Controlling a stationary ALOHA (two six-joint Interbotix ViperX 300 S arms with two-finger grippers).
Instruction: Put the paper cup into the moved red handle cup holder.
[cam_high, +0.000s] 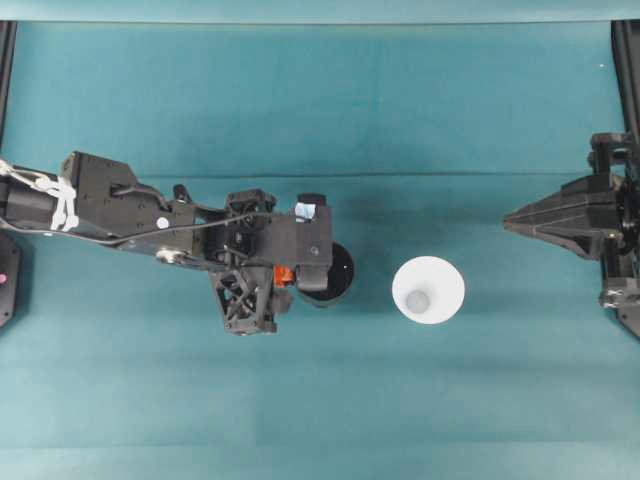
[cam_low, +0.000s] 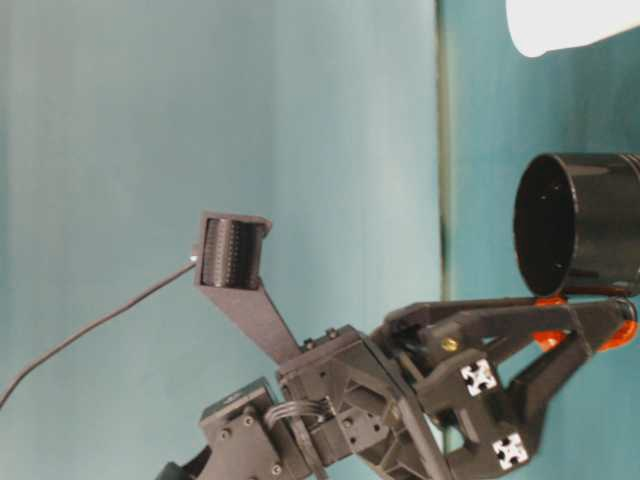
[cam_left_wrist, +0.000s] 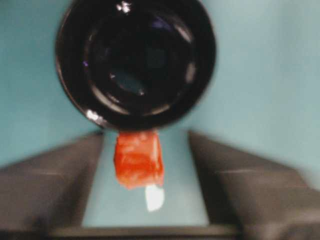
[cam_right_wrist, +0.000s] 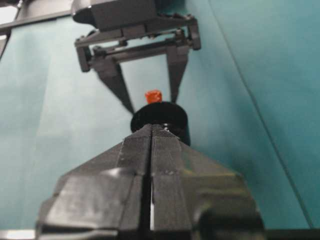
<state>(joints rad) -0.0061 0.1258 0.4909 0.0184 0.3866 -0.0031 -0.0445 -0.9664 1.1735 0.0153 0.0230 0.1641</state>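
Left gripper (cam_left_wrist: 145, 195): jaws apart, one dark finger on each side of the holder's handle stub with teal cloth showing in both gaps, so nothing is clamped.
Left gripper, table level (cam_low: 590, 330): fingers reach in low beside the holder's base, orange showing around them.
Handle stub (cam_left_wrist: 138, 159): red-orange, blocky, poking out of the holder's wall toward the left wrist camera.
Red handle cup holder (cam_high: 338, 272): glossy black, upright on the cloth, mouth open and hollow; its handle side is tucked under the left arm's head.
Holder, wrist view (cam_left_wrist: 136, 62): dark inside, with a few glints.
Paper cup (cam_high: 428, 290): white, upright, wide rim up, greyish base visible inside; just beside the holder on the side away from the handle, apart from it.
Right gripper (cam_right_wrist: 151, 137): fingers pressed together, empty, pointing at the holder.
Right gripper, overhead (cam_high: 508, 221): well beyond the cup from the holder, out by the table's edge.
Table cloth (cam_high: 320, 100): teal, flat under the holder and cup.
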